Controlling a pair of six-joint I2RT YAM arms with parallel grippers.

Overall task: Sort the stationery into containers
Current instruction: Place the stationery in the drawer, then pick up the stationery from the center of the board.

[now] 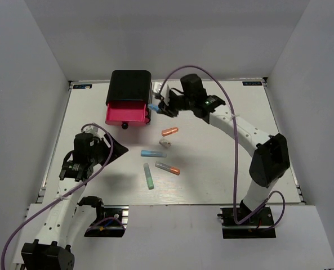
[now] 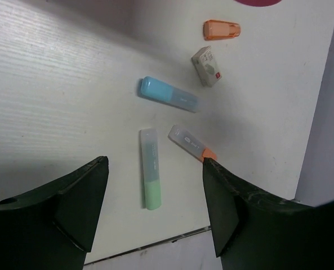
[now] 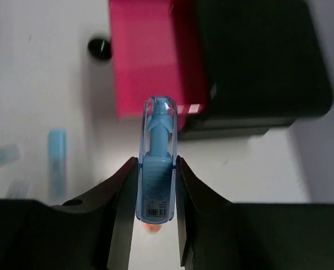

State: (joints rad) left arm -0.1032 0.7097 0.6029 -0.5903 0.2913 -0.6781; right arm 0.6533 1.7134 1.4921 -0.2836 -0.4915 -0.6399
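The glossy black cabinet (image 1: 130,85) stands at the back with its pink drawer (image 1: 126,115) pulled open. My right gripper (image 1: 160,106) is shut on a blue stick (image 3: 157,163), holding it just right of the open drawer (image 3: 147,56). On the table lie an orange stick (image 1: 169,131), a small white block (image 1: 165,144), a light blue stick (image 1: 153,153), a green stick (image 1: 148,175) and a grey stick with orange tip (image 1: 168,167). My left gripper (image 2: 155,208) is open and empty, hovering near the green stick (image 2: 149,168).
A black round knob (image 1: 124,125) sticks out from the drawer front. A small white part of my right gripper shows beside the cabinet at the back. The table's near edge (image 2: 155,242) runs well in front of the left fingers.
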